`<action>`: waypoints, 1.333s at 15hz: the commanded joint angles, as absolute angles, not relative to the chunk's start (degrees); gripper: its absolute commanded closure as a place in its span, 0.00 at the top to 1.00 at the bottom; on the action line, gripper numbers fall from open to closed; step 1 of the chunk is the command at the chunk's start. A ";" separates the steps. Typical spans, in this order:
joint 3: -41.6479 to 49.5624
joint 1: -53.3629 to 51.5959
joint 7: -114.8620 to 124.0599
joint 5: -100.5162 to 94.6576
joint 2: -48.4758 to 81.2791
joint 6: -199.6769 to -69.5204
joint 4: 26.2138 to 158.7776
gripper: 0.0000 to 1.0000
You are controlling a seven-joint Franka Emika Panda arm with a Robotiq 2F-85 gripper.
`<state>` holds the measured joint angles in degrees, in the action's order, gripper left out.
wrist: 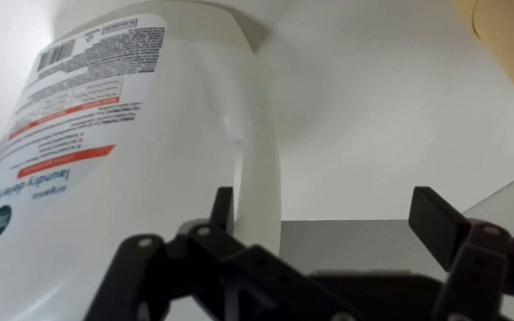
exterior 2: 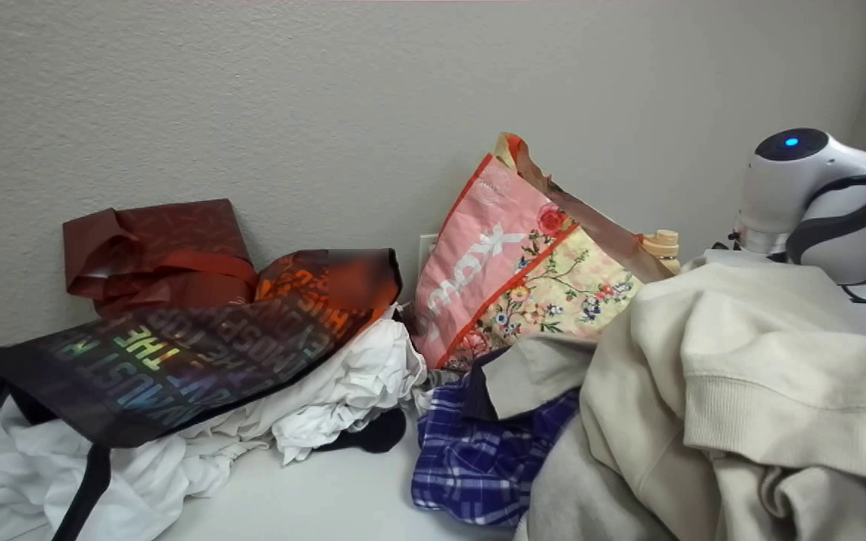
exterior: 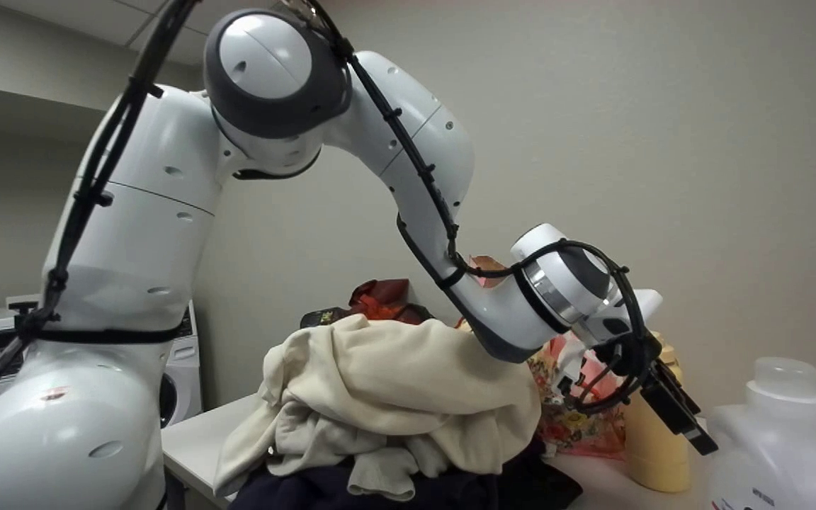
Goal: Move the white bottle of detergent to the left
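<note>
The white bottle of detergent [exterior: 780, 453] stands upright at the right edge of an exterior view, with a translucent cap and neck. In the wrist view the bottle [wrist: 185, 111] fills the left side, with its printed label showing. My gripper [exterior: 698, 431] is tilted down beside the bottle's upper body. In the wrist view the gripper [wrist: 321, 207] is open with wide space between its fingers. The left finger overlaps the bottle near its handle strip; I cannot tell if they touch. The right finger is apart from the bottle. The bottle cannot be made out in an exterior view with the bags.
A pale-yellow bottle [exterior: 656, 446] stands behind the gripper and shows in the wrist view [wrist: 513, 49]. A pile of cream clothes [exterior: 394, 382] lies under the arm. A floral pink bag [exterior 2: 493, 278], a black bag [exterior 2: 215, 361] and white cloth [exterior 2: 350, 383] are along the wall.
</note>
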<state>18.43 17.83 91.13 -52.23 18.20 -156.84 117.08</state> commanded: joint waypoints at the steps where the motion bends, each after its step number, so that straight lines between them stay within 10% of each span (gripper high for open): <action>1: 22.29 15.52 93.12 -53.85 22.50 -159.49 113.31 1.00; 9: 26.91 14.84 93.90 -58.49 26.35 -165.89 112.68 1.00; 10: 27.15 14.81 94.29 -59.20 26.61 -167.26 112.81 0.75; 20: 30.31 13.88 98.20 -66.67 27.00 -177.35 113.45 0.03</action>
<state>28.41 15.10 95.17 -63.84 26.91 -174.30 113.26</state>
